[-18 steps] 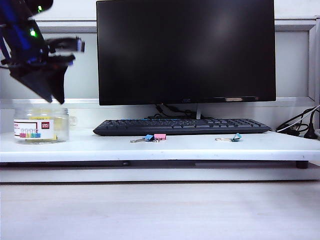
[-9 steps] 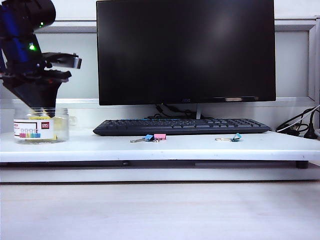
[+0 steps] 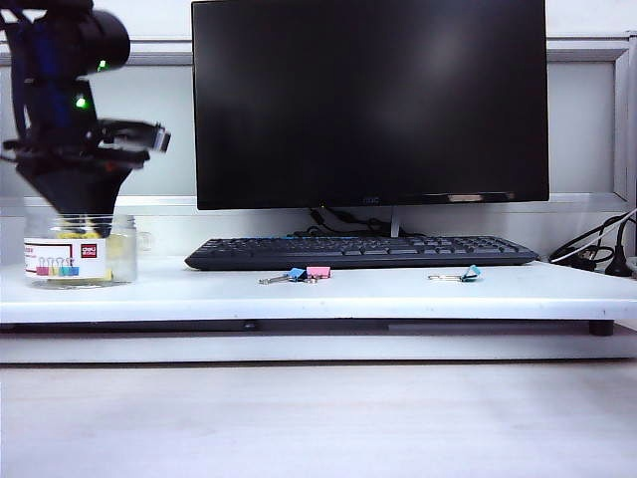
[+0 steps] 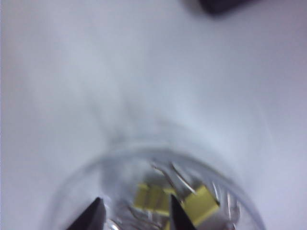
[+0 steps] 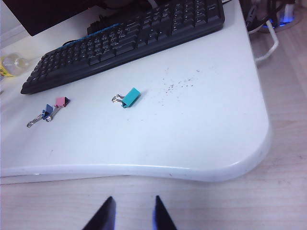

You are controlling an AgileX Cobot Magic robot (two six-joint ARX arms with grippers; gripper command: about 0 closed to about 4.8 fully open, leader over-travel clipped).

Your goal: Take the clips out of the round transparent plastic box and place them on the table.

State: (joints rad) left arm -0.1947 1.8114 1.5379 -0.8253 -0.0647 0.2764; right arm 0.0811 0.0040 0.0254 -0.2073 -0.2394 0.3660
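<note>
The round transparent plastic box [image 3: 80,249] is seen standing upright on the white desk [image 3: 328,295], well to the left of the black keyboard [image 3: 360,251] and apart from it. Pale-yellow clips [image 4: 169,201] are seen lying inside the box, their silver wire handles showing; none of them is pinched. The left gripper [image 4: 134,218] is held over the open mouth of the box, pointing down, with its two dark fingertips [image 4: 91,218] spread apart and reaching just inside the rim; whether a clip is touched cannot be told, the wrist view being blurred. In front of the keyboard, a blue and a pink clip [image 3: 304,273] are found lying together on the desk, and a teal clip [image 3: 468,273] is found further right, before the right end of the keyboard. The right gripper [image 5: 130,213] is seen only in its wrist view, held off the front edge of the desk, well apart from the keyboard, its fingers parted and nothing between them. Behind the keyboard a dark monitor [image 3: 368,100] is placed.
</note>
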